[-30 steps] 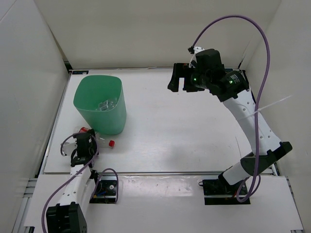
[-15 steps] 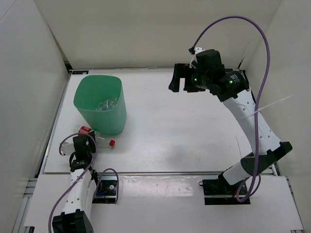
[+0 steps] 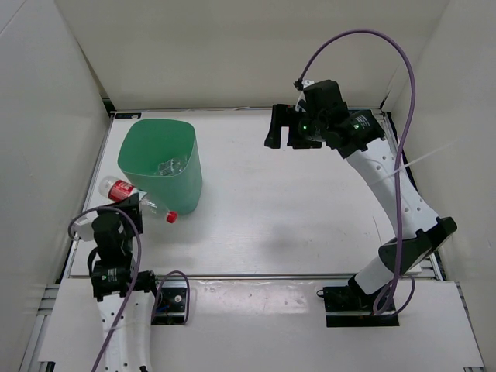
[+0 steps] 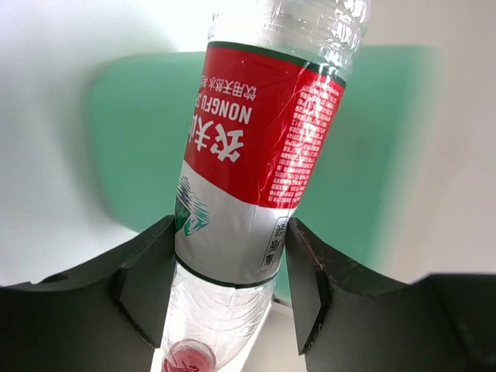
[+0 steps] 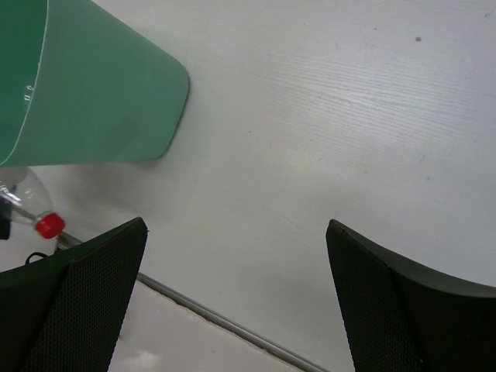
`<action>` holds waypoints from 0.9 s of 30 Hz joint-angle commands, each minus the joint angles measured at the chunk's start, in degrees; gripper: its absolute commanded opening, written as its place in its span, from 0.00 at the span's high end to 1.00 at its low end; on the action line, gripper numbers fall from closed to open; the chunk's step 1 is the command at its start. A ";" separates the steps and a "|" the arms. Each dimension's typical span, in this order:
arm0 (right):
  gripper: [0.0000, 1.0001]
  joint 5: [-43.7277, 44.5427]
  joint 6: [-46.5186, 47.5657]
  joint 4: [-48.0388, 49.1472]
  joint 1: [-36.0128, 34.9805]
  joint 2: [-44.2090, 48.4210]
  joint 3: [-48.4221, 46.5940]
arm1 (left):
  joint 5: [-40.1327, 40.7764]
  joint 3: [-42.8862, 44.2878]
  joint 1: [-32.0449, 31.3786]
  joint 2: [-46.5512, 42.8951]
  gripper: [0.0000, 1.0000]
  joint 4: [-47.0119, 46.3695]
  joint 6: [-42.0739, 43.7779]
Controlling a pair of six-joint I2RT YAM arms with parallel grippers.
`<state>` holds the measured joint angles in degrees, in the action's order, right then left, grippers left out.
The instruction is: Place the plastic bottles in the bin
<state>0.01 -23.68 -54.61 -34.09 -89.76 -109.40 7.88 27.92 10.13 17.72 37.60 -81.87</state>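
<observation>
A clear plastic bottle with a red label (image 3: 118, 189) and red cap (image 3: 171, 218) hangs tilted off the table, just left of the bin's foot. My left gripper (image 3: 129, 204) is shut on its middle. In the left wrist view both fingers press the bottle (image 4: 263, 132) on the label's lower, white part, cap end down, and the gripper (image 4: 229, 288) faces the mint-green bin (image 4: 132, 139). The bin (image 3: 186, 186) stands upright at the left, with clear bottles (image 3: 171, 166) inside. My right gripper (image 3: 282, 129) hovers open and empty at the back centre, over bare table (image 5: 236, 298).
White walls close the table at the back and both sides. A metal strip (image 3: 271, 275) marks the near edge. The right wrist view takes in the bin's side (image 5: 101, 85) and the held bottle's red cap (image 5: 49, 225).
My left gripper shut on the red-label bottle and lifted it from the table. The right arm shifted slightly left.
</observation>
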 commanded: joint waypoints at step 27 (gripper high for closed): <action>0.00 -1.51 -1.72 -1.19 2.45 3.89 3.24 | 4.59 51.78 -11.45 42.94 0.00 -14.49 49.61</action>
<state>-2.68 -25.32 -55.83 -32.58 -88.44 -106.02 5.91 74.98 0.14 65.34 24.53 -37.78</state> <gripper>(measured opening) 0.998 0.998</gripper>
